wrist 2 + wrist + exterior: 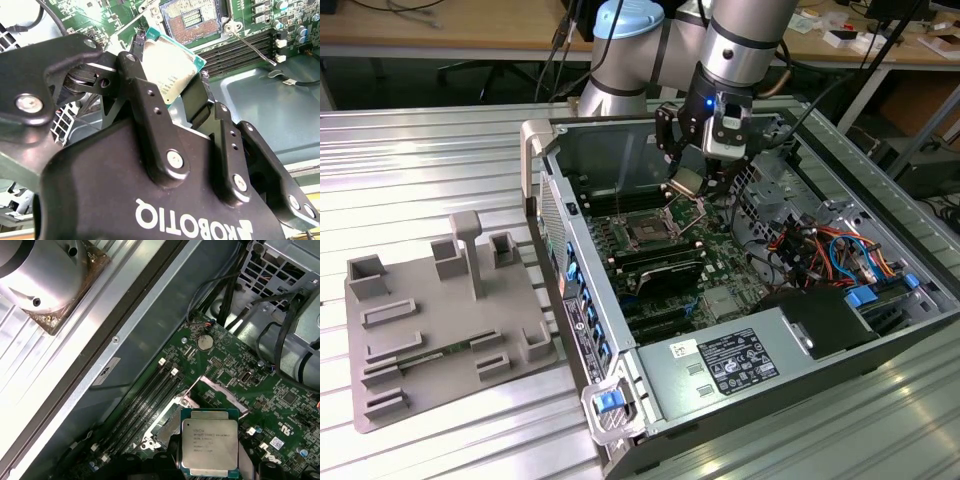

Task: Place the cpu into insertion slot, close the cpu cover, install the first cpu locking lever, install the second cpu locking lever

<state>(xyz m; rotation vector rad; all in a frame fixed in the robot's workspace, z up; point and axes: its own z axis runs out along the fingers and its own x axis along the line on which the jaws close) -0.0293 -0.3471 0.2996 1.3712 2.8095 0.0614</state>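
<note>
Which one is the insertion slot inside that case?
Look into the open computer case at its green motherboard. Near the board's middle, close to the cpu held in the jaws, sits the insertion slot: a square, silver-rimmed socket with a dark centre, unlike the long black memory slots beside it.

A robotics lab: open computer case (576, 292) on a ribbed aluminium table (420, 150), cluttered workbenches (440, 28) behind.
</note>
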